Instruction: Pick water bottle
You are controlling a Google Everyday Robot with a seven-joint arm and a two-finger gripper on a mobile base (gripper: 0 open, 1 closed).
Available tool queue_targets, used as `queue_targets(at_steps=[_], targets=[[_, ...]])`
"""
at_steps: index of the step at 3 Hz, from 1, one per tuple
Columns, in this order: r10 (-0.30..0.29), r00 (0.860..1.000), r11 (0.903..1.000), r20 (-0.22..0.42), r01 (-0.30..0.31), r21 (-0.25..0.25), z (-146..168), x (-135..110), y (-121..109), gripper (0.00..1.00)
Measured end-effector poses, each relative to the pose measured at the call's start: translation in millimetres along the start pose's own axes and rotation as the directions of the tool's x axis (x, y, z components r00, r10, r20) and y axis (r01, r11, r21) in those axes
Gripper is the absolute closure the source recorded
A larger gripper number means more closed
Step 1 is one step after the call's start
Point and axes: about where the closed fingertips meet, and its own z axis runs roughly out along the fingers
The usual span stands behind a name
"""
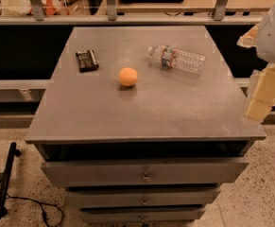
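1. One water bottle, clear, lying on its side on the far right part of the grey cabinet top, cap end pointing left.
2. One orange round object, near the bottle, front-left of it, not touching.
3. One black flat object, far left.
4. One gripper, off the cabinet's right edge, well apart from the bottle; fully open.
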Motion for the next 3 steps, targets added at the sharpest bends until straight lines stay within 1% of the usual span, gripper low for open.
queue_targets(at_steps=[1, 2, 3], targets=[[0.000, 1.000, 1.0000, 0.000, 0.000, 0.000, 0, 0, 0, 0.00], [0.017, 1.000, 0.9995, 0.018, -0.017, 0.025, -3, 0, -3, 0.00], [0.067, 0.998, 0.9943, 0.018, -0.068, 0.082, -9, 10, -9, 0.00]])
